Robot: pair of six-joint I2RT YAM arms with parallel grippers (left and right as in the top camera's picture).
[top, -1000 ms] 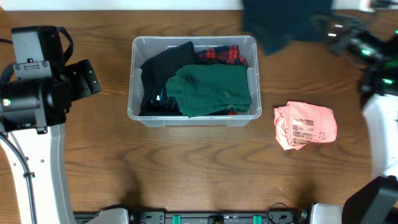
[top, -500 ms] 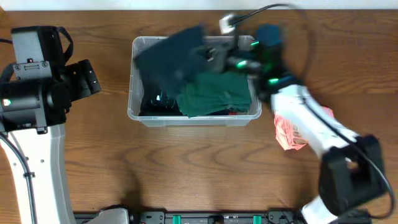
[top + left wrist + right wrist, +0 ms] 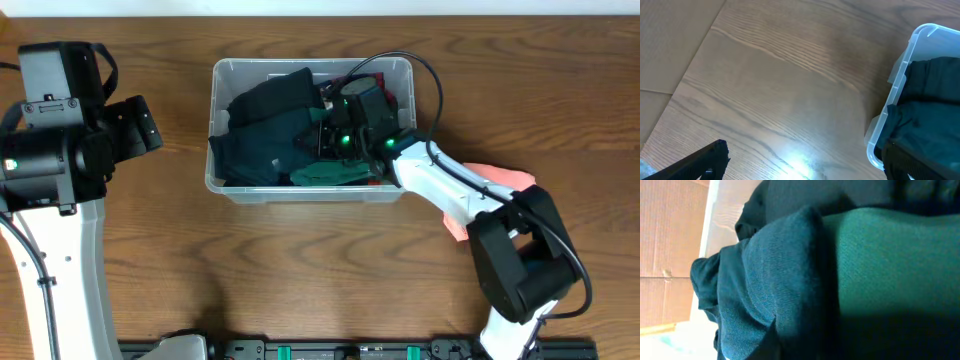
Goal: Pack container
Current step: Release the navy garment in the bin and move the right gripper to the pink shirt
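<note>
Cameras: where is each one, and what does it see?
Overhead: above table, facing straight down on container; left arm, right arm show.
Left wrist: on that arm, facing table and container corner; jaw edge shows.
Right wrist: over container, close on teal cloth and green cloth; no jaws seen.
Shared: overhead and left wrist see container.

Brown wood-grain table (image 3: 300,265)
</note>
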